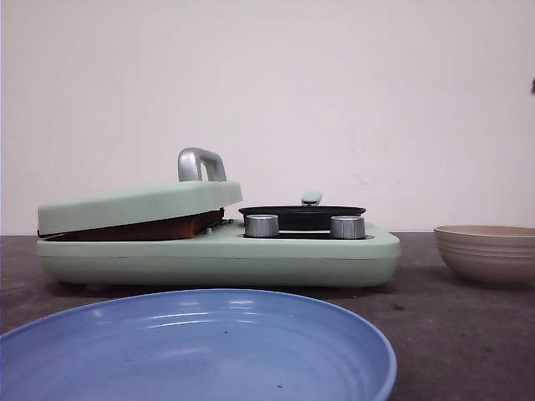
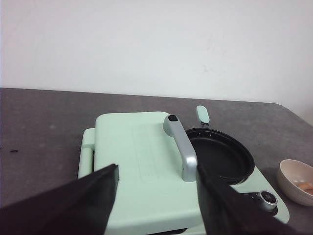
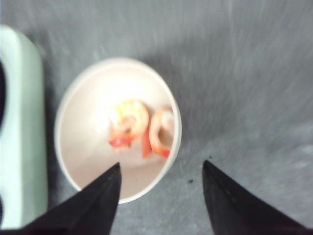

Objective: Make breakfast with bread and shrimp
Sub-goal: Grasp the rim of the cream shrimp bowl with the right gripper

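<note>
Two pink-orange shrimp lie in a beige bowl, blurred in the right wrist view. My right gripper is open and empty above the bowl's rim, one finger over the bowl and one over the table. Only a brown crust edge of the bread shows, in the gap under the nearly shut mint-green lid of the breakfast maker. My left gripper is open and empty above that lid, with the silver handle beside one finger. Only a dark tip of my right gripper shows in the front view, at the right edge.
A black pan sits on the maker's right half behind two silver knobs. A blue plate lies at the front. The beige bowl stands on the dark table to the maker's right.
</note>
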